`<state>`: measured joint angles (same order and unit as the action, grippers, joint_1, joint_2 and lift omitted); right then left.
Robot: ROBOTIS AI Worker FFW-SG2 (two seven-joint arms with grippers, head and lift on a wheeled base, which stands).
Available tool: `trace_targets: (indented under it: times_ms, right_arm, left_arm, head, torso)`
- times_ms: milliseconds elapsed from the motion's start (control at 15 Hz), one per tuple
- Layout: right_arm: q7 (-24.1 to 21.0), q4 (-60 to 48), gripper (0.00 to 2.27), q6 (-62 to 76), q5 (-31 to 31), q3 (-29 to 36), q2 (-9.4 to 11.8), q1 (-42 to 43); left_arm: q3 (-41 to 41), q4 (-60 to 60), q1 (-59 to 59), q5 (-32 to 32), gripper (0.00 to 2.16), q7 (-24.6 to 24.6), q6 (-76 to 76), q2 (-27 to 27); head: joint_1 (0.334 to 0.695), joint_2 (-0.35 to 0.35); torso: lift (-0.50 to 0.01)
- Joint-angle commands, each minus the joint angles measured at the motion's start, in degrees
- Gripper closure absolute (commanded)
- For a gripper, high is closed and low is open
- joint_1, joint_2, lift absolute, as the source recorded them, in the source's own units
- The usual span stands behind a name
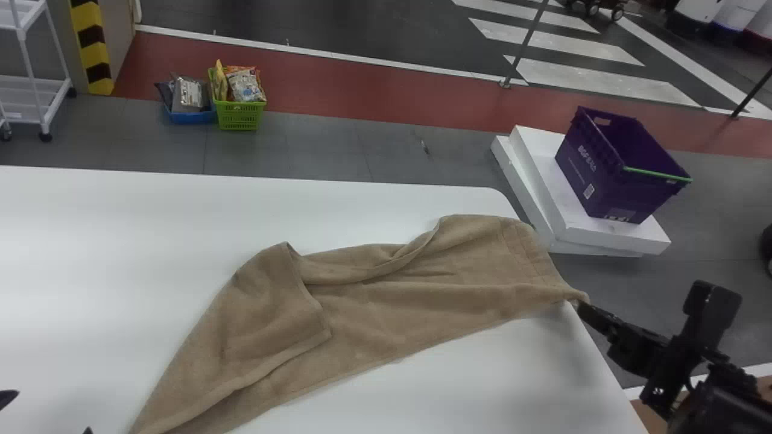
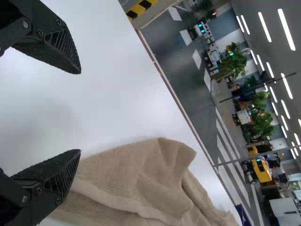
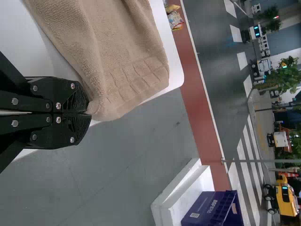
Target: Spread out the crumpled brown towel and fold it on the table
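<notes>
My right pincer (image 3: 88,113) clenched the towel (image 1: 392,313) at the table edge (image 1: 594,374); my left pincer (image 2: 80,111) gaped, empty! Hard tugging risked a slip!

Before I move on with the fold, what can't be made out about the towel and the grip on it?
- Near end of the brown towel: cut off by the head view's bottom edge.
- Layers beneath the folded-over flap: covered by the flap, head view.
- How much cloth sits inside the right gripper: hidden by its closed fingers, right wrist view.
</notes>
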<state>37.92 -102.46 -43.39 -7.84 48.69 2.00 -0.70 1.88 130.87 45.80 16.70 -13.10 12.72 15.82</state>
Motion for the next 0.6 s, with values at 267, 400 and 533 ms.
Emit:
trace_targets:
  times_ms: [267, 400, 533]
  right_arm:
    - [0.05, 0.86, 1.63, 0.54, 0.28, 0.0, 0.46, -0.09]
    - [0.05, 2.0, 1.63, 1.42, 0.37, 0.0, 0.9, 0.0]
    - [0.05, 2.09, 1.63, 1.6, 0.37, -0.09, 0.9, 0.0]
  left_arm:
    - [-6.98, 10.9, 7.81, -6.68, 0.61, -12.83, 10.09, 0.26]
    - [-7.51, 12.13, 9.22, -8.61, 0.61, -16.26, 11.14, 0.26]
    - [-7.69, 13.71, 9.39, -11.34, 0.61, -19.25, 16.59, 0.26]
  head:
    - [0.695, -0.35]
    - [0.695, -0.35]
    - [0.695, -0.35]
  torso:
    - [-0.127]
    - [-0.127]
    - [-0.127]
